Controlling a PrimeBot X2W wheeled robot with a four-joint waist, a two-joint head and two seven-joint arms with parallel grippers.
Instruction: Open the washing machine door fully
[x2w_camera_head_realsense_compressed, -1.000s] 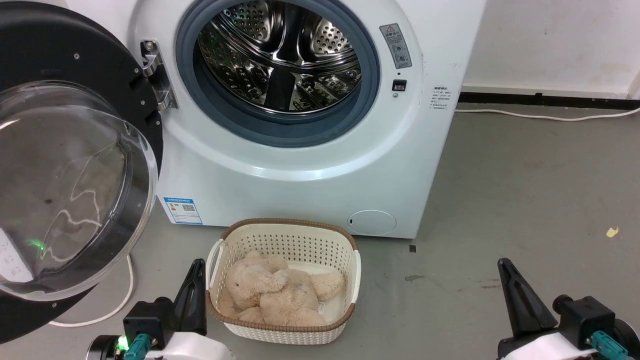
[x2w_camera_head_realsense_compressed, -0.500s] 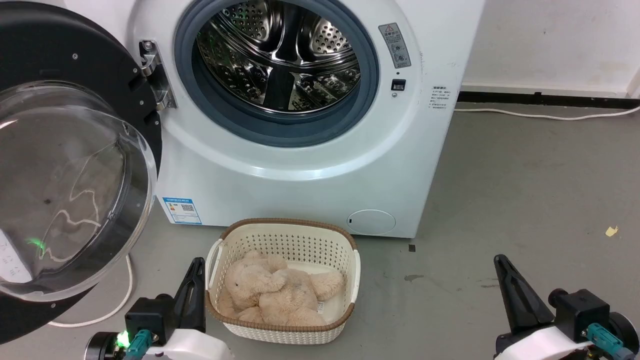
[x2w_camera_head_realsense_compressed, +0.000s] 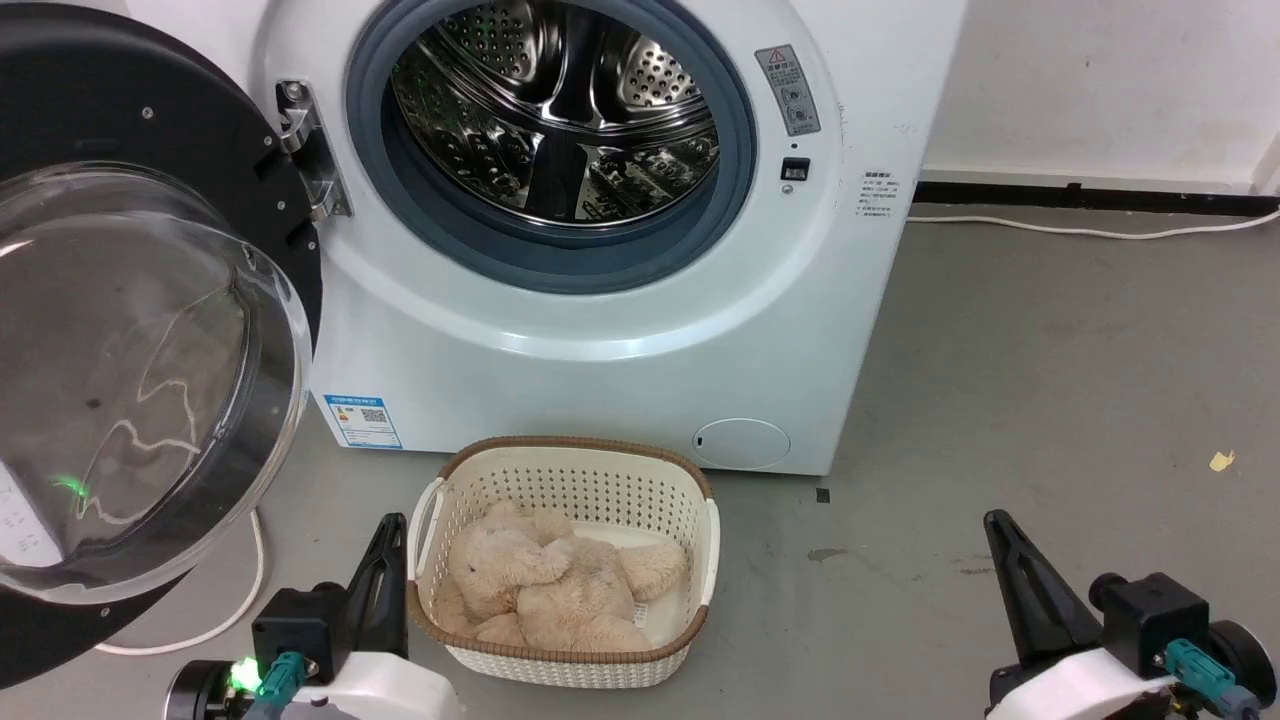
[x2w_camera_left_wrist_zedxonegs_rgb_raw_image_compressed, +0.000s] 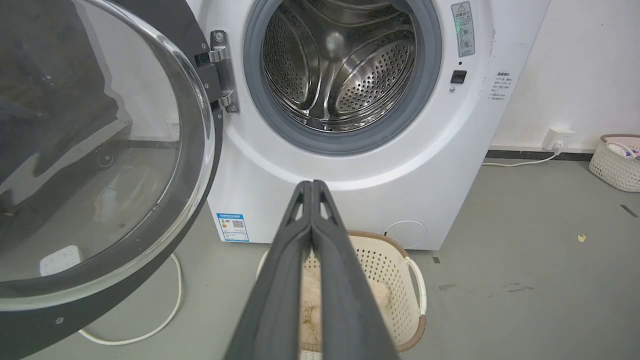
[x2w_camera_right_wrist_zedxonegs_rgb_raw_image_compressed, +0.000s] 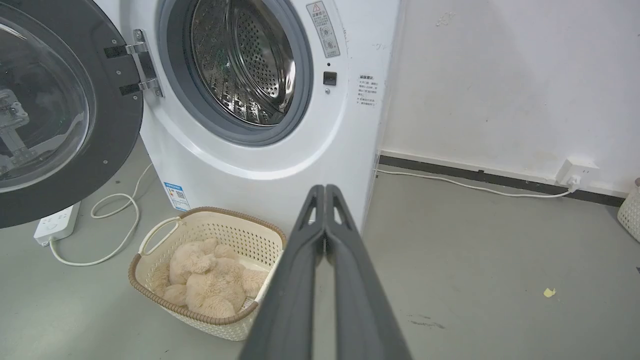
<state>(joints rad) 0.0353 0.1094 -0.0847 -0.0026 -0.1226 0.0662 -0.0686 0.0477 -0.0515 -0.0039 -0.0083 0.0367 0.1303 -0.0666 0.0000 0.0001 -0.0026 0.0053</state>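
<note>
Over the last second the head view has slid a touch sideways, and the right claw (x2w_camera_head_realsense_compressed: 992, 520) has drifted slightly toward the middle of it; the rest is as it was. The washing machine door (x2w_camera_head_realsense_compressed: 150, 350) stands swung wide on its hinge (x2w_camera_head_realsense_compressed: 305, 150) at the left of the washing machine (x2w_camera_head_realsense_compressed: 600, 330), its clear glass bowl facing out toward the robot, and the grey rubber ring (x2w_camera_head_realsense_compressed: 740, 180) and steel drum (x2w_camera_head_realsense_compressed: 560, 110) are fully exposed. Both claws sit low, well apart from the door and the machine. The left claw (x2w_camera_head_realsense_compressed: 393, 525) hovers just beside the left end of a cream basket (x2w_camera_head_realsense_compressed: 580, 443) that holds a beige plush toy (x2w_camera_head_realsense_compressed: 550, 585). The right claw hangs over bare grey floor (x2w_camera_head_realsense_compressed: 1050, 380). In each wrist view the two dark fingers are pressed together to the tips, with nothing between them.
</note>
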